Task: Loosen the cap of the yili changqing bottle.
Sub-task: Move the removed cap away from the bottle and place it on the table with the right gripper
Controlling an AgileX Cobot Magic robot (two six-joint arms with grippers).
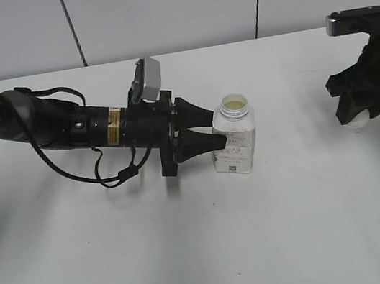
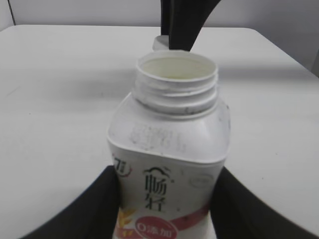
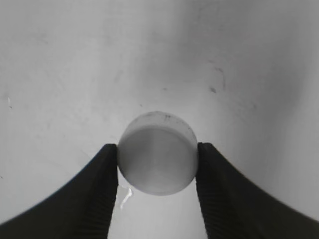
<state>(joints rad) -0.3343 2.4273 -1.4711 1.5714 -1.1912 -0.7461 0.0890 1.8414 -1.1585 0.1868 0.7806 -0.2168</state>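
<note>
The yili changqing bottle (image 1: 235,140) stands upright near the table's middle, its wide neck open and uncapped. In the left wrist view the bottle (image 2: 169,149) fills the frame, white with black characters and a pink-red band. My left gripper (image 1: 212,132) is shut on the bottle's body, one finger on each side (image 2: 167,199). The cap (image 3: 157,152), small, round and white, is held between the fingers of my right gripper (image 3: 157,164), just above the table. In the exterior view the right gripper (image 1: 355,114) is at the far right with the cap (image 1: 356,120) showing below it.
The white table (image 1: 192,243) runs wide around the bottle. A grey panelled wall (image 1: 167,7) stands behind the far edge. The left arm and its cables (image 1: 78,128) lie low across the left half of the table.
</note>
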